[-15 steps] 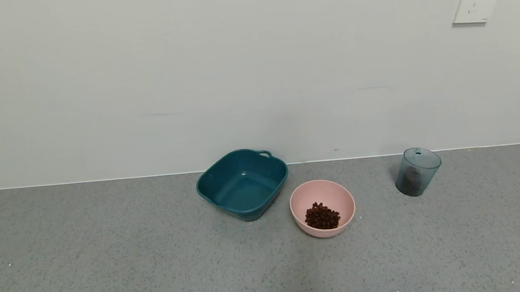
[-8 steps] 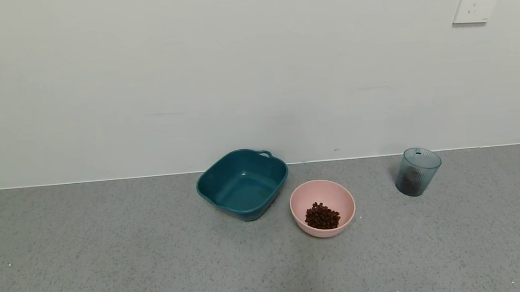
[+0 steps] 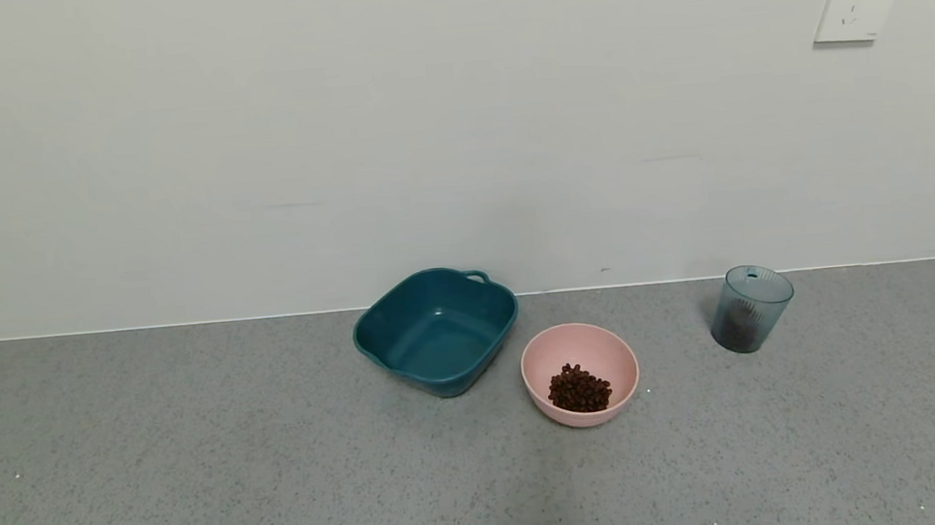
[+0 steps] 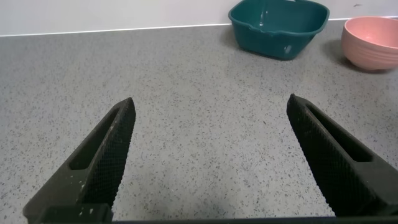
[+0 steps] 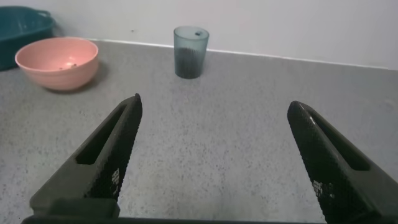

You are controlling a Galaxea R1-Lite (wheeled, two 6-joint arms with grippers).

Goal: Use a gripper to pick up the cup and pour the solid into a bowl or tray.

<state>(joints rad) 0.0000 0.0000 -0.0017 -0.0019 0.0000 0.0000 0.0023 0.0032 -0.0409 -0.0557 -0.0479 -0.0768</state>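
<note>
The blue-grey ribbed cup stands upright at the right near the wall, with dark pieces dimly visible inside; it also shows in the right wrist view. The pink bowl sits at the centre and holds a heap of dark brown solid. It shows in the right wrist view and the left wrist view. Neither gripper shows in the head view. My left gripper is open and empty over bare counter. My right gripper is open and empty, well short of the cup.
A dark teal tub with handles stands empty just left of the pink bowl, also in the left wrist view. The grey speckled counter meets a white wall, which carries a socket at the upper right.
</note>
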